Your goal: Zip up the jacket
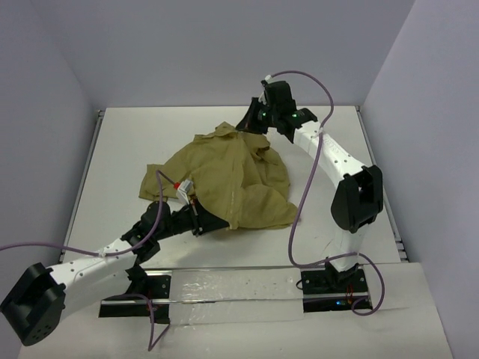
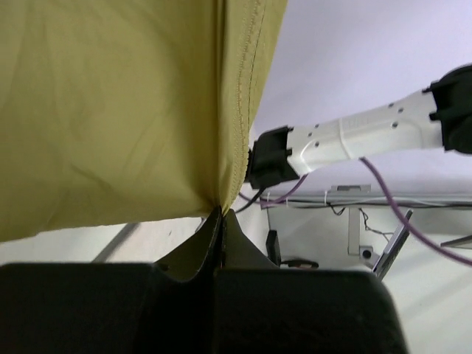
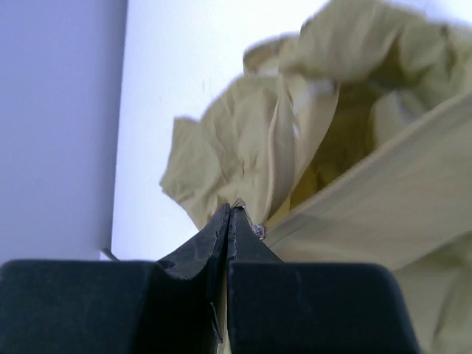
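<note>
One jacket (image 1: 232,179) lies crumpled at the middle of the table (image 1: 120,149), collar end toward the far edge and hem toward the arms. The left gripper (image 1: 200,215) has its jaws pressed together on the near hem, the cloth stretched up from its tips. The right gripper (image 1: 251,120) is likewise clamped, nipping cloth at the collar end. A small metal bit (image 3: 257,231) beside its tips may be the zipper pull, but it is too blurred to be sure.

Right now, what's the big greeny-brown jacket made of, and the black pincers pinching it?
The jacket looks like thin, soft woven cloth with a matte finish: it crumples into folds and shows a stitched seam. The left pincer and right pincer look like hard, matte black plastic, though I can't be sure.
</note>
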### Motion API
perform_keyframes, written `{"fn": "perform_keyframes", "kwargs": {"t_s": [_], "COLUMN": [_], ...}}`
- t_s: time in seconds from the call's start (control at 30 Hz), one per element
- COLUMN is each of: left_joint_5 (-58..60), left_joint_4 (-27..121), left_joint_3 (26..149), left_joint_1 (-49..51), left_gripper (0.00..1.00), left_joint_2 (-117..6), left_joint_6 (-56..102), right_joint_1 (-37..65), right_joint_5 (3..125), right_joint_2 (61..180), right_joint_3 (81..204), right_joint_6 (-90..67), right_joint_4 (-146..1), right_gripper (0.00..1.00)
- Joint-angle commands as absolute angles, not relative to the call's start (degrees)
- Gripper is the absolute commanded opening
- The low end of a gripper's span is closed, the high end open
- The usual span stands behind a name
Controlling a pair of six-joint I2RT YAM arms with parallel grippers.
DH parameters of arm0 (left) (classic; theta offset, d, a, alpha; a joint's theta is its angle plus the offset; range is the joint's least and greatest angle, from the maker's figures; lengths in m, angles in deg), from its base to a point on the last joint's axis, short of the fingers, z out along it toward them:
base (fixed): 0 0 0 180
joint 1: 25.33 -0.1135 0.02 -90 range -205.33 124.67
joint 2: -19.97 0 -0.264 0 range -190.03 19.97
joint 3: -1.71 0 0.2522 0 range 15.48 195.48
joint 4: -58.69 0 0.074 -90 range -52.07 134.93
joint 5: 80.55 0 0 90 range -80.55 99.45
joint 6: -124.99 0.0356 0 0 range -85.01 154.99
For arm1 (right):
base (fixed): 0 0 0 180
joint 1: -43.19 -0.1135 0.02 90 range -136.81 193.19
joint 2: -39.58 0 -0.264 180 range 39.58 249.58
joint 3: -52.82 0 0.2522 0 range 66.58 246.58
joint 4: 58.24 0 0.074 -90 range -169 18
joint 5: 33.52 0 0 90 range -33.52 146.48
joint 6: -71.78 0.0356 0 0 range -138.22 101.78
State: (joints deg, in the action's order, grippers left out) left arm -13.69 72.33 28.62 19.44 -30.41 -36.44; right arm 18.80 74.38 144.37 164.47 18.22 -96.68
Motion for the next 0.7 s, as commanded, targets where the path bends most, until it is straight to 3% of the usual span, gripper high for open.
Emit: {"fn": "perform_keyframes", "kwargs": {"t_s": [0.0,0.33,0.67], "left_joint_5": [-17.4,-17.2,-15.0], "left_joint_4": [62.7,51.6,50.2], "left_joint_3": [26.7,21.4,15.8], "left_joint_1": [21.3,24.2,27.4], "left_gripper": [0.00,0.00,0.00], "left_joint_2": [-23.4,-10.4,-4.6], "left_joint_6": [-36.8,-40.7,-46.1], "right_joint_1": [22.9,28.7,33.3], "right_joint_5": [71.2,70.3,69.5], "right_joint_2": [145.4,145.0,143.3], "right_joint_3": [171.9,176.2,179.8], "right_joint_6": [19.1,21.5,21.3], "right_joint_4": [-91.2,-84.6,-82.2], "right_gripper": [0.00,0.00,0.00]}}
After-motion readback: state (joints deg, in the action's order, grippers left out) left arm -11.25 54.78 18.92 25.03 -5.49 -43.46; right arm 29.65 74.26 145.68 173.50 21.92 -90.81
